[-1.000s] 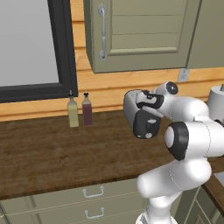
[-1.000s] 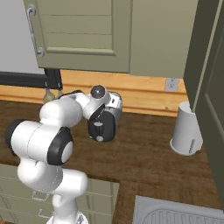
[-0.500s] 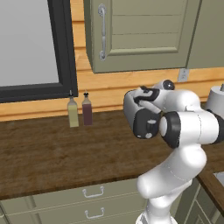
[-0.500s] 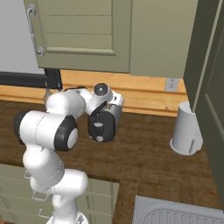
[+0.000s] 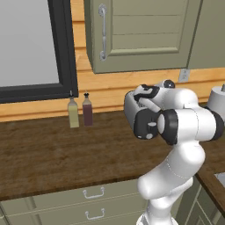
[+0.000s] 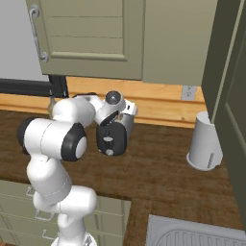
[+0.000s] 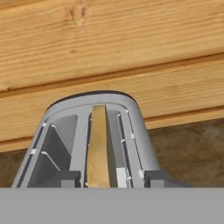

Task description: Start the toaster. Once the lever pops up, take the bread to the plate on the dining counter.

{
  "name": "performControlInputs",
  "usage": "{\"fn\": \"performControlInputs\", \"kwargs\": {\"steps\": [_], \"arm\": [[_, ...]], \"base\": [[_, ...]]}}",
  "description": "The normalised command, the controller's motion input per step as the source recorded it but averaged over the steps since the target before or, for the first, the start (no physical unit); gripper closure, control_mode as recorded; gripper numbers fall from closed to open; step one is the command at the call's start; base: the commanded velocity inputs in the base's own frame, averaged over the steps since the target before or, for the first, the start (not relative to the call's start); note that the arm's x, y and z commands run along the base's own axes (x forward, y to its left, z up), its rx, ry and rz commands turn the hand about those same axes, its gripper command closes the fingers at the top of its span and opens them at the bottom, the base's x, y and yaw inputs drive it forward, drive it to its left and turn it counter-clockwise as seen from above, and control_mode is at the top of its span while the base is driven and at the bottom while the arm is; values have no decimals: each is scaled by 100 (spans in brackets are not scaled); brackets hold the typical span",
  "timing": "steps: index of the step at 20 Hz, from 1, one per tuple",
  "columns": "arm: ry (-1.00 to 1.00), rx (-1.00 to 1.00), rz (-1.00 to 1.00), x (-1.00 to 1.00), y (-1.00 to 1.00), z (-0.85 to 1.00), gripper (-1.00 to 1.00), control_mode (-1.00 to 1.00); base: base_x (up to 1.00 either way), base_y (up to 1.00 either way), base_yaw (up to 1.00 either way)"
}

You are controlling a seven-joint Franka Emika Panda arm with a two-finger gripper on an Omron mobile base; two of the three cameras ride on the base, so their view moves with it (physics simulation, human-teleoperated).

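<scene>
Hand view: jaws (image 7: 106, 177) narrowed since earlier | flank bread (image 7: 98, 148) | grip unclear | toaster (image 7: 131, 127)

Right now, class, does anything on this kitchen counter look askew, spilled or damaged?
Nothing stands out. The bread stands upright in a slot of the toaster, and the two bottles stand upright by the wall. No spill shows on the counter.

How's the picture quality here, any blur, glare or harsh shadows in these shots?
Left base view: sharp, flat even light, only faint shading beside the two bottles on the counter. Right base view: equally crisp, no glare on the toaster or the pale canister. Hand view: close-up with the toaster stretched by perspective, the bread clear, the wall planks slightly soft.
</scene>
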Motion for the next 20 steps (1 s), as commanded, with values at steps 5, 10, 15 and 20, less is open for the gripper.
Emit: {"fn": "performControlInputs", "kwargs": {"steps": [5,10,15,20], "arm": [[0,0,0,0,0,0,100,-100],[-7,0,0,-3,-1,17,100,-100],[-9,0,0,-7,-7,48,100,-100],[-8,0,0,-19,-10,55,100,-100]], "base": [[0,0,0],[0,0,0],[0,0,0],[0,0,0]]}}
